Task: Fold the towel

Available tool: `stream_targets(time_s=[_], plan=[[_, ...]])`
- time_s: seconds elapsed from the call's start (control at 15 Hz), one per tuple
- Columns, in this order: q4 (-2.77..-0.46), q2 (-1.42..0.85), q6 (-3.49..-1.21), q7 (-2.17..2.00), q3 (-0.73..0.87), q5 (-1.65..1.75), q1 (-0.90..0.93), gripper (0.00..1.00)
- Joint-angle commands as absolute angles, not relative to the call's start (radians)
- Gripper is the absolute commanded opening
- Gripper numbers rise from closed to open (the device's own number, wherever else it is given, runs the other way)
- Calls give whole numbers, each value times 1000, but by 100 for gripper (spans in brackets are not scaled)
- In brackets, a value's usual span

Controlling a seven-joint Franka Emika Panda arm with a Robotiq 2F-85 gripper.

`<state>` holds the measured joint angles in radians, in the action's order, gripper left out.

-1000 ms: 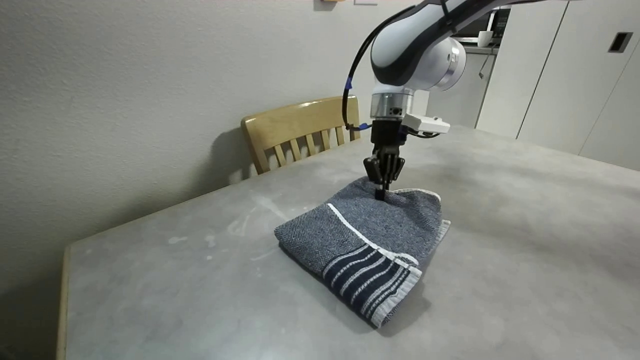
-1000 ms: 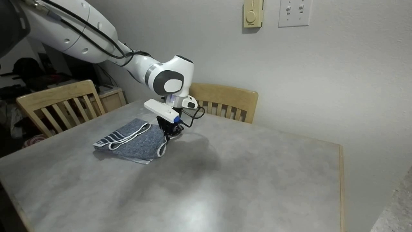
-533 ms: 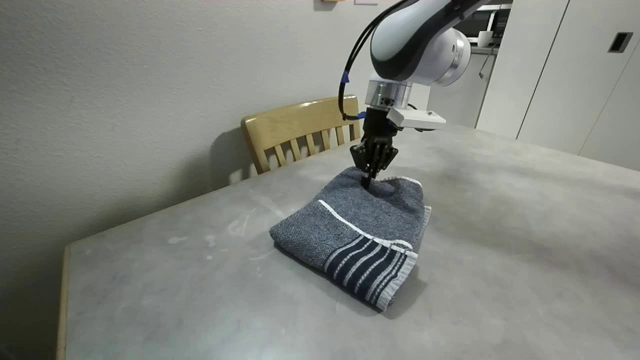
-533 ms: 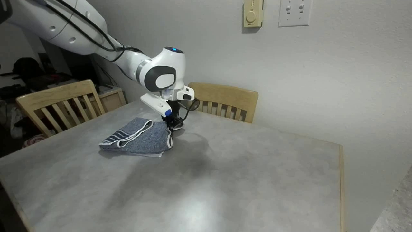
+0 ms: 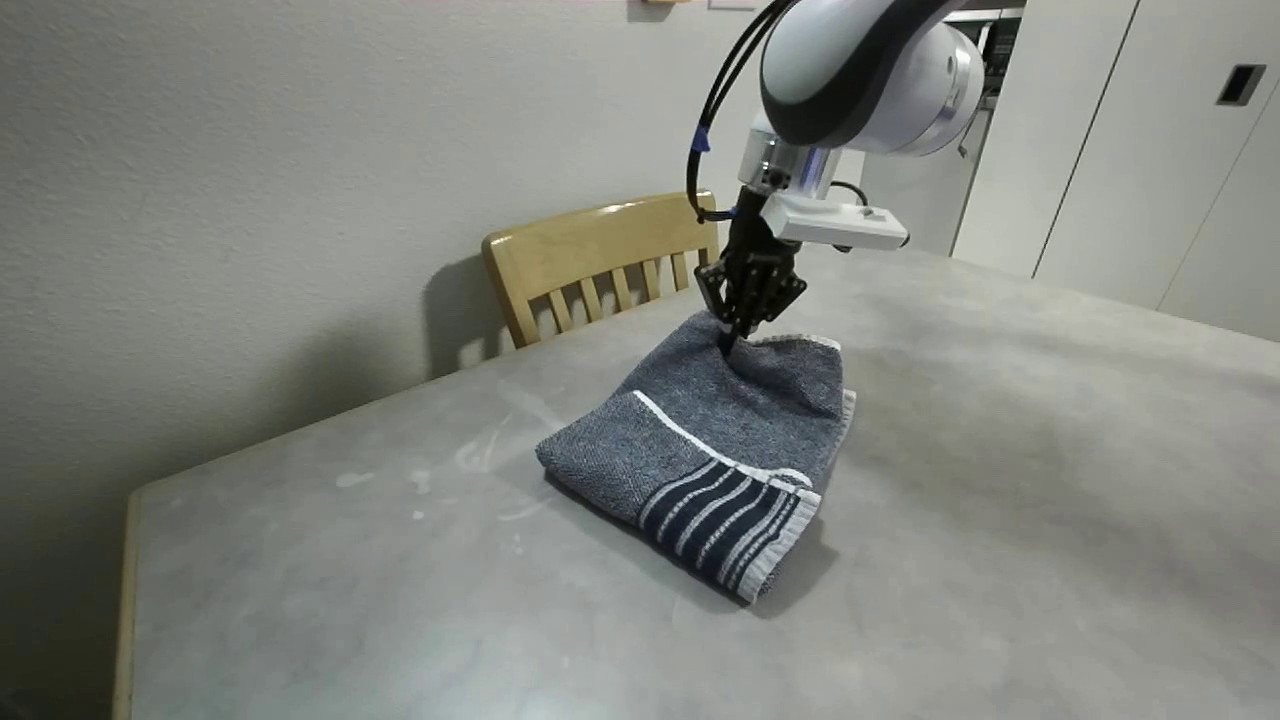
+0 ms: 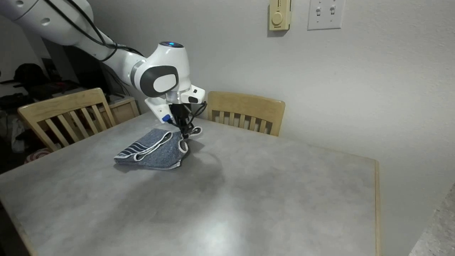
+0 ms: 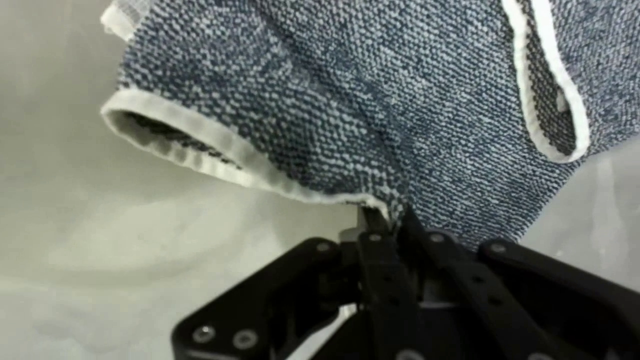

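Blue-grey towel (image 5: 730, 415), pinched by end effector (image 7: 393, 220), shifted nearer wall (image 6: 337, 96)

Navy and white stripes on a flecked towel (image 5: 700, 440)

Through my wrist view I see its blue-grey weave speckled with white and edged in plain white. In an exterior view I make out its dark navy band, crossed by white stripes. My claw (image 7: 392, 222) is black; my arm (image 6: 167, 57), white with dark grey patches. I see a mottled grey counter (image 6: 270, 202), honey-coloured chair backs (image 6: 247, 100) and a cream-yellow thermostat (image 6: 279, 16).
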<state>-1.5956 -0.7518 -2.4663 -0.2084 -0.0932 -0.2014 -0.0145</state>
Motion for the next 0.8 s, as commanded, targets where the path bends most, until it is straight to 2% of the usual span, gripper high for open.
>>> stream_targets(time_s=[0.0, 0.47, 0.73], plan=[[-1714, -656, -2559, -299, -37, -192, 64, 2], [-1734, -616, -2604, -572, 128, -8, 279, 2], [-1688, -643, -2549, -546, 94, 16, 290, 2]])
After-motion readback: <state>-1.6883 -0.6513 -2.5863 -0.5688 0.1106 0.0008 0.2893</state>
